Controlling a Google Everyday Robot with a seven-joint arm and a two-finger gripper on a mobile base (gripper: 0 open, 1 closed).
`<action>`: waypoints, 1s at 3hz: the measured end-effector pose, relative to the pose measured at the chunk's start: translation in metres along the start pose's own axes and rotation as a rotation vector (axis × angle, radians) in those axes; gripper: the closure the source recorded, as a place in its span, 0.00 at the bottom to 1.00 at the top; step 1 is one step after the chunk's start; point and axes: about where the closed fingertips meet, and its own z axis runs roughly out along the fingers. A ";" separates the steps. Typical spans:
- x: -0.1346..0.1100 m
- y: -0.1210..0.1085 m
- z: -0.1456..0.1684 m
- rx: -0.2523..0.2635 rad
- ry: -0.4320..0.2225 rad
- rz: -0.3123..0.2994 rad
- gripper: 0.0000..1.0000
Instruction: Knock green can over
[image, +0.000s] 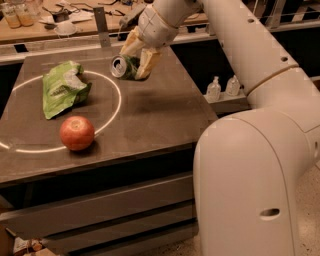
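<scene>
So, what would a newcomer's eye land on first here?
The gripper is over the table's far side, clamped on the green can, which is tipped sideways. Next come the red apple near the front edge and the green snack bag behind it.
</scene>
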 end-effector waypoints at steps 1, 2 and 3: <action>-0.007 0.005 0.009 -0.071 0.002 -0.134 1.00; -0.011 0.009 0.025 -0.142 0.000 -0.223 1.00; -0.005 0.019 0.037 -0.219 0.044 -0.258 0.83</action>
